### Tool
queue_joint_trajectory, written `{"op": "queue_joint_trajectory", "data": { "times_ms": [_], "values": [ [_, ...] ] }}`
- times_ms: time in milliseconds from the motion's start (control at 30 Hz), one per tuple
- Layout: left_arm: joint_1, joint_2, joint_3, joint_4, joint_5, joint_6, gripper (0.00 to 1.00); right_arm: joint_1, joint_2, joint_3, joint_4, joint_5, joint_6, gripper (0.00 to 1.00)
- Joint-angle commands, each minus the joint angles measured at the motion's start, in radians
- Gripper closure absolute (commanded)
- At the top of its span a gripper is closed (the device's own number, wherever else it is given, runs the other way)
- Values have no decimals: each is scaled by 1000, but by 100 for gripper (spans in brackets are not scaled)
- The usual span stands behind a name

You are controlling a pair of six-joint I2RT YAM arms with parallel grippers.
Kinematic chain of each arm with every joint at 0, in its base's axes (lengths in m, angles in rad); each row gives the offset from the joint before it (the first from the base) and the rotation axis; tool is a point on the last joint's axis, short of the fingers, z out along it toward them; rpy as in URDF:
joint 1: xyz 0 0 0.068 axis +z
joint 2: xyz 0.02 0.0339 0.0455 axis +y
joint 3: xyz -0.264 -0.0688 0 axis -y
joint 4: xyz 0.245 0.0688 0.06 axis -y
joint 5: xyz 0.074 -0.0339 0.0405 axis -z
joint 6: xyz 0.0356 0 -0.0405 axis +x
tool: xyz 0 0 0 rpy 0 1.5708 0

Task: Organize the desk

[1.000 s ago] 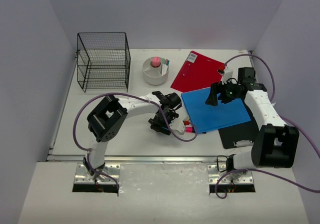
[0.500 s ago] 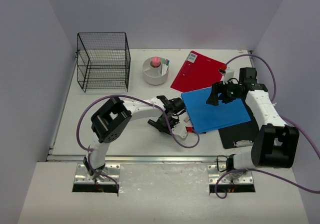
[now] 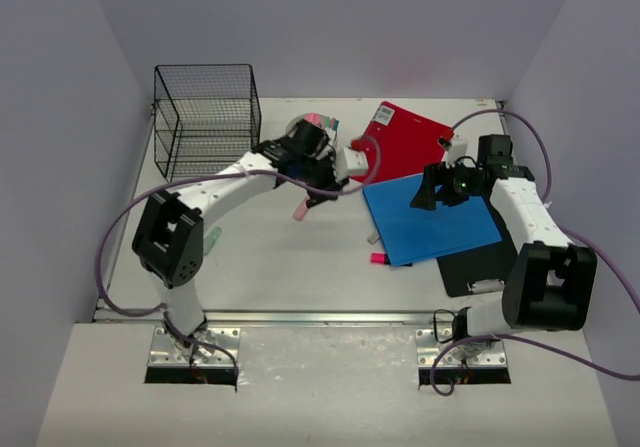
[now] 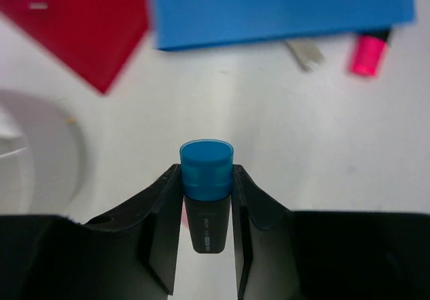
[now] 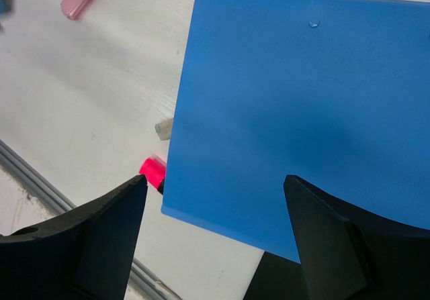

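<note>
The desk (image 3: 270, 262) is an off-white top with a metal rail along its front. My left gripper (image 3: 318, 179) hangs above it just in front of the white round holder (image 3: 310, 142). It is shut on a marker with a black body and a blue cap (image 4: 206, 169), pinched between both fingers with the cap pointing towards the wrist. My right gripper (image 3: 425, 189) stands open over the left part of the blue folder (image 5: 289, 112), with nothing between its fingers (image 5: 107, 226).
A black wire basket (image 3: 207, 122) stands at the back left. The red folder (image 3: 395, 142) lies under the blue folder's back edge, with a black clipboard (image 3: 480, 267) under its front. A pink highlighter (image 3: 378, 258), a pale pink pen (image 3: 302, 210) and a light green pen (image 3: 212, 239) lie loose.
My left gripper closed on the blue-capped marker near the blue folder's front corner, then swung up and back with it to the white holder. The right arm stayed put.
</note>
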State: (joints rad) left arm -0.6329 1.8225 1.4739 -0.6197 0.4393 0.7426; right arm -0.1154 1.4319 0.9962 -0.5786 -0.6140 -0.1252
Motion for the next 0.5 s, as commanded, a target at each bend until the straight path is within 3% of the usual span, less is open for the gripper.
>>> {"op": "queue_joint_trajectory", "data": {
  "times_ms": [0, 100, 167, 267, 467],
  "values": [
    [162, -169, -61, 392, 84, -381, 100, -4, 21, 48, 12, -45, 34, 17],
    [230, -228, -180, 691, 22, -536, 100, -4, 25, 52, 15, -47, 49, 17],
    [256, -220, -198, 795, -41, -616, 100, -4, 25, 55, 15, -48, 52, 17],
    [308, -179, -207, 910, -143, -715, 100, -4, 27, 56, 14, -41, 55, 17],
    [335, -94, -162, 1019, -207, -826, 100, -4, 31, 50, 15, -35, 59, 17]
  ]
}}
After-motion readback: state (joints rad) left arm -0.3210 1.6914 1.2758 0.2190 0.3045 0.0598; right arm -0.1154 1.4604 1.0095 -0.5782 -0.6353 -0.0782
